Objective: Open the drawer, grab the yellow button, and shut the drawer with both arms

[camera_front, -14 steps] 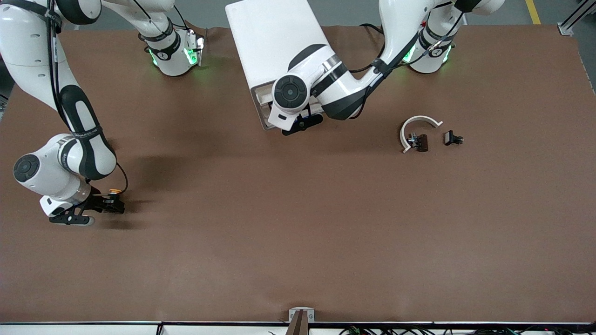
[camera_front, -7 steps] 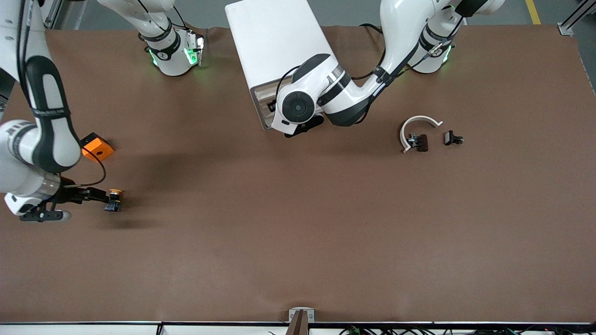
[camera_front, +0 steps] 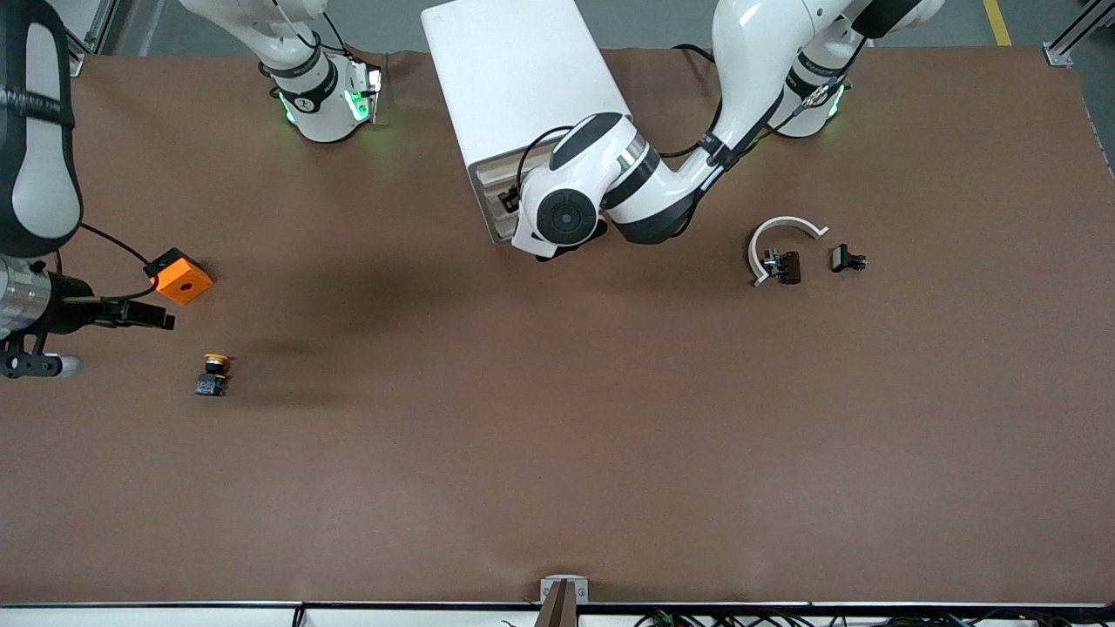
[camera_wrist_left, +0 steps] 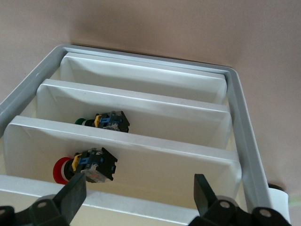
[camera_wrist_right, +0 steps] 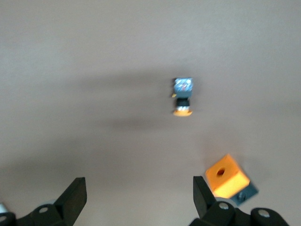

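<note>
The button [camera_front: 212, 374], orange cap on a black body, lies alone on the brown table toward the right arm's end; the right wrist view shows the button [camera_wrist_right: 182, 99] too. My right gripper [camera_front: 161, 315] hangs open and empty in the air beside it, its fingers [camera_wrist_right: 75, 190] wide apart. The white cabinet [camera_front: 514, 78] stands between the arms' bases. My left gripper [camera_wrist_left: 139, 186] is open at the cabinet's front, hidden under its wrist in the front view. The drawer's pale front edge [camera_wrist_left: 137, 205] runs between its fingers, which hold nothing.
An orange square block [camera_front: 183, 279] with a hole sits by the right gripper. Lower drawers hold a red button [camera_wrist_left: 87, 165] and a green one [camera_wrist_left: 106, 121]. A white curved piece [camera_front: 784, 233] and two small black parts [camera_front: 847, 259] lie toward the left arm's end.
The right gripper let go of the button on the table, rose and drew back toward its end, uncovering the orange block. The left wrist turned and shifted a little at the cabinet front.
</note>
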Robot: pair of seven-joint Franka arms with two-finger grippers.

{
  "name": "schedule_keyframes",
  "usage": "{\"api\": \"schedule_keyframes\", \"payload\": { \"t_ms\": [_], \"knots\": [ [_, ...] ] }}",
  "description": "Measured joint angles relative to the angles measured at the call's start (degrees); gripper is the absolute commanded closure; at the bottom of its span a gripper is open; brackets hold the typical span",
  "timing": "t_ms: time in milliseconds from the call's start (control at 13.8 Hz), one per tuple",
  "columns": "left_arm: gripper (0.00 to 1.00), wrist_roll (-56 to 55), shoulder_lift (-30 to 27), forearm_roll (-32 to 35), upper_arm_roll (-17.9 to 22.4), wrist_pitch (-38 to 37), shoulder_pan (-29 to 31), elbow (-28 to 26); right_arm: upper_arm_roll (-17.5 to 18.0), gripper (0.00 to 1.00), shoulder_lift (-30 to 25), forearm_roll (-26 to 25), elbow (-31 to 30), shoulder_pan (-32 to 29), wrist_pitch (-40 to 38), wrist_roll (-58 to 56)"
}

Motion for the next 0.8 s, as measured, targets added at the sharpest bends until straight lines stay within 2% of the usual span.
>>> {"api": "schedule_keyframes", "payload": {
  "t_ms": [362, 652, 797],
  "knots": [
    [0.00, -0.08, 0.00, 1.05, 0.54, 0.12, 0.16, 0.21, 0.14, 0.00, -5.09, -0.46, 3.49, 2.70, -10.29, 6.55],
    [0.00, -0.08, -0.09, 7.97, 3.06, 0.25, 0.73, 1.77, -0.10, 0.00, -5.88, -0.47, 10.39, 2.60, -17.90, 6.79],
    [0.00, -0.08, -0.77, 14.70, 4.37, 0.24, 1.13, 2.78, -0.46, 0.00, -5.93, -0.47, 14.92, 2.05, -21.33, 6.80]
  ]
}}
